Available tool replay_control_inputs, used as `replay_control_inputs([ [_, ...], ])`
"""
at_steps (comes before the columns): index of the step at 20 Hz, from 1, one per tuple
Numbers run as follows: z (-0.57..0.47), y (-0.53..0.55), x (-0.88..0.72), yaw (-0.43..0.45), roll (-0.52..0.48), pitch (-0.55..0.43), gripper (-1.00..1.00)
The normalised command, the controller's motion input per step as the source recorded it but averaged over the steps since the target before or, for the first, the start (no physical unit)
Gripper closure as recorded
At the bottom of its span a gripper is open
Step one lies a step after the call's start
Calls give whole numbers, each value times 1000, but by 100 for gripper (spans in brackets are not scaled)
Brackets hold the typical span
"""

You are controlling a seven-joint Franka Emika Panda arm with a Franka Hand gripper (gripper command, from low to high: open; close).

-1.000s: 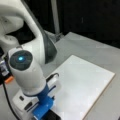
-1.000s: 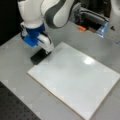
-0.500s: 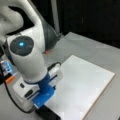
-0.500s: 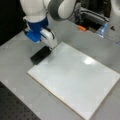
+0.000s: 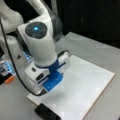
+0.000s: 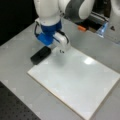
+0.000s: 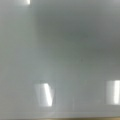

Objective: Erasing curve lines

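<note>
Now the gripper [image 6: 47,41] has moved over the white board [image 6: 82,80].

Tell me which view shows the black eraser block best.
A front view shows the eraser block whole, lying along the white board's short edge, near the gripper. In a front view it is cut off at the bottom. The wrist view shows only board surface.

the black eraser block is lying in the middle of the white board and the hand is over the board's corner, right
Not quite. The black eraser block lies at the middle of the white board's short edge, as both front views show. The hand is over that end of the board.
</note>
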Motion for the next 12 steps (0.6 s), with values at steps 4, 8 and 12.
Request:
replay_control_inputs([
  [4,28,297,-305,70,-82,23,-100],
  [8,51,412,-253,13,-160,26,-100],
  [12,-33,352,-145,-2,-249,-50,-100],
])
